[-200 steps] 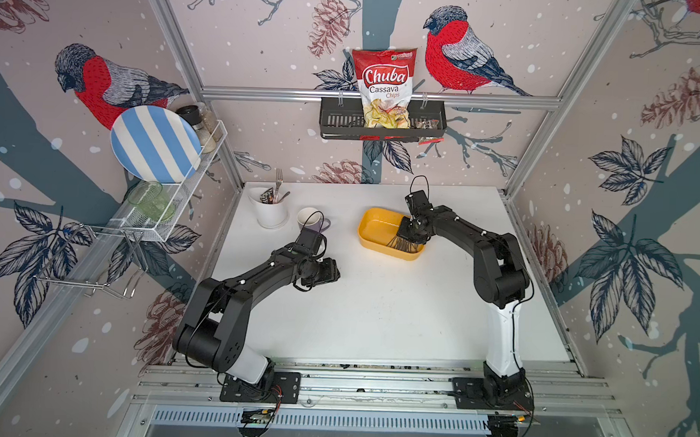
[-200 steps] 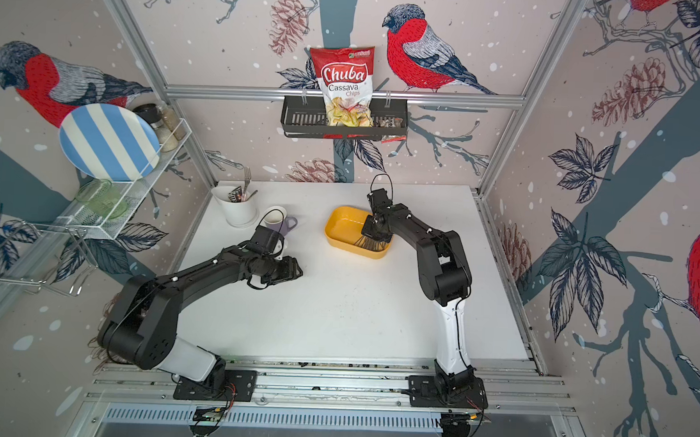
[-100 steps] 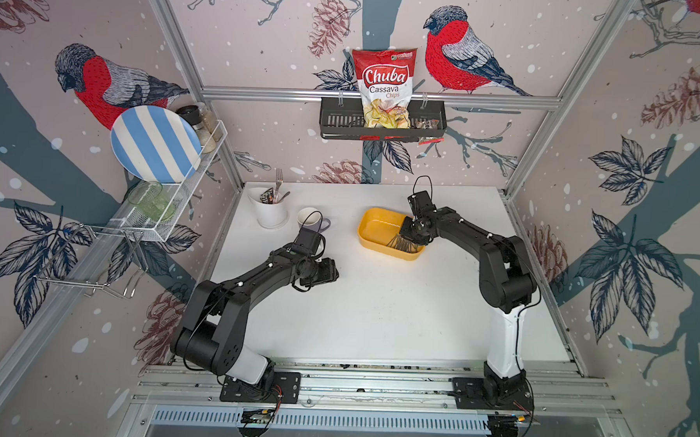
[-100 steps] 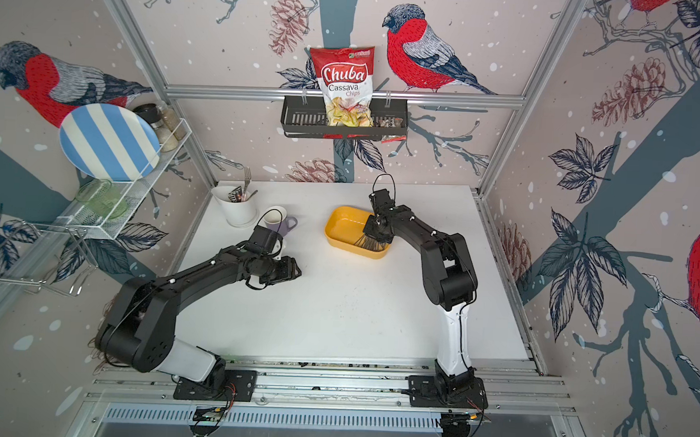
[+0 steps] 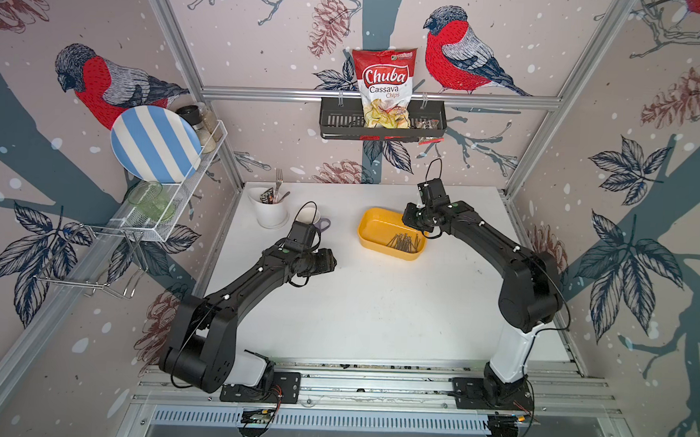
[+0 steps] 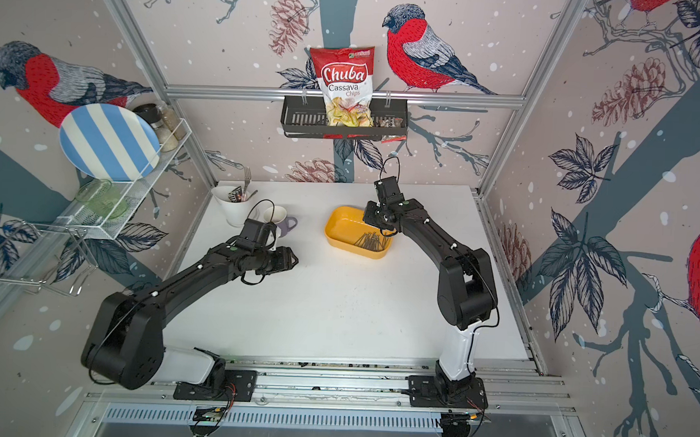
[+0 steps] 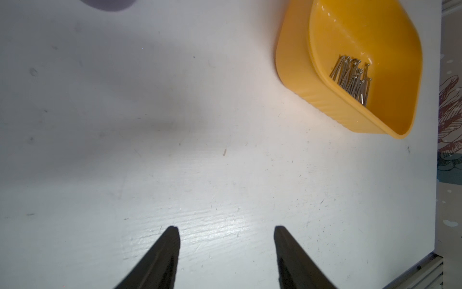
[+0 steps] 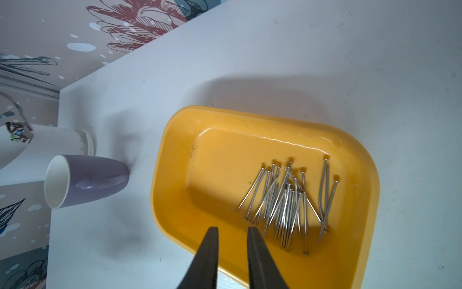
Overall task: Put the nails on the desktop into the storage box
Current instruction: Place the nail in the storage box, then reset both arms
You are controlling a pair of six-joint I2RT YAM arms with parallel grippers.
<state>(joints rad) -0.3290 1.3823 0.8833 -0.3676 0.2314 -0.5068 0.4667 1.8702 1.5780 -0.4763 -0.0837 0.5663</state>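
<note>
Right pincer: tips a narrow gap apart, nothing between them; poised over the inner slope of the storage box, close to its rim; whether the tips touch the plastic cannot be told.
Nails: a loose grey bundle, mostly parallel, a few crossed, one bent; they lie on the box floor just beyond the right pincer's tips and a little to one side, not touched by them; every nail that shows lies inside the box.
Storage box: yellow, shallow, rounded corners; it stands flat on the white surface; it is directly beneath the right pincer, and well ahead of the left pincer and off to its side.
Left pincer: fingers spread wide, empty; held over bare, scuffed surface, well apart from the box.
Mug: purple outside, white inside, upright; it stands to the left of the box as seen from the right pincer, apart from it; in both top views it is close behind the left pincer's wrist.
Utensil holder: white, just beside the mug, farther from both pincers; a fork stands in it.
</note>
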